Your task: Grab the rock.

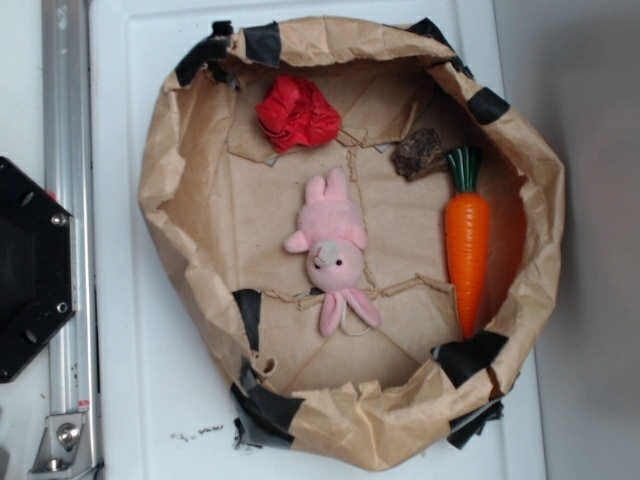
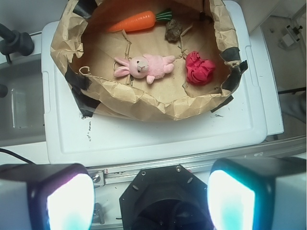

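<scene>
The rock (image 1: 418,153) is a small dark brown rough lump inside the brown paper basket (image 1: 180,180), near its far right, just left of the carrot's green top. It also shows in the wrist view (image 2: 173,30) at the top. My gripper (image 2: 151,196) is open and empty, its two glowing pads (image 2: 69,201) wide apart at the bottom of the wrist view, high above the robot base and far from the basket. The gripper is not in the exterior view.
An orange carrot (image 1: 467,245) lies along the basket's right side. A pink plush bunny (image 1: 332,250) lies in the middle. A red wrinkly ball (image 1: 297,113) sits at the back. The basket stands on a white lid (image 1: 130,400). The black robot base (image 1: 30,270) is at left.
</scene>
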`<action>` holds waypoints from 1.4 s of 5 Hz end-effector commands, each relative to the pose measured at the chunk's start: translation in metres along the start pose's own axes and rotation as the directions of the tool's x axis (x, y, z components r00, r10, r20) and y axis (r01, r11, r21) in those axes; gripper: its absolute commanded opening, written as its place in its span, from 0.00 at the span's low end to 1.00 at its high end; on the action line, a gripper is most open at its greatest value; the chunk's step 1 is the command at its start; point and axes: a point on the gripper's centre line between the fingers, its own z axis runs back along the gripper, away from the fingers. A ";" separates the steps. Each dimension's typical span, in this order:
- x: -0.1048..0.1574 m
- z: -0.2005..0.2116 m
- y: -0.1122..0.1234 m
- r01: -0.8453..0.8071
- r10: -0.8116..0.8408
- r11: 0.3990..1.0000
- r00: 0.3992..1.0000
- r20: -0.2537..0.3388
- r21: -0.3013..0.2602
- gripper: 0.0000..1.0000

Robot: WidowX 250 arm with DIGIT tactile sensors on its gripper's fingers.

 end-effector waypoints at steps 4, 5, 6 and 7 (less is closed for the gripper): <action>0.093 -0.065 0.013 0.306 -0.326 0.944 0.922 0.209 0.122 1.00; 0.116 -0.101 0.030 0.271 -0.283 0.958 0.943 0.175 0.090 1.00; 0.128 -0.118 0.041 0.235 -0.265 0.955 0.950 0.167 0.181 1.00; 0.128 -0.118 0.041 0.235 -0.265 0.955 0.950 0.167 0.181 1.00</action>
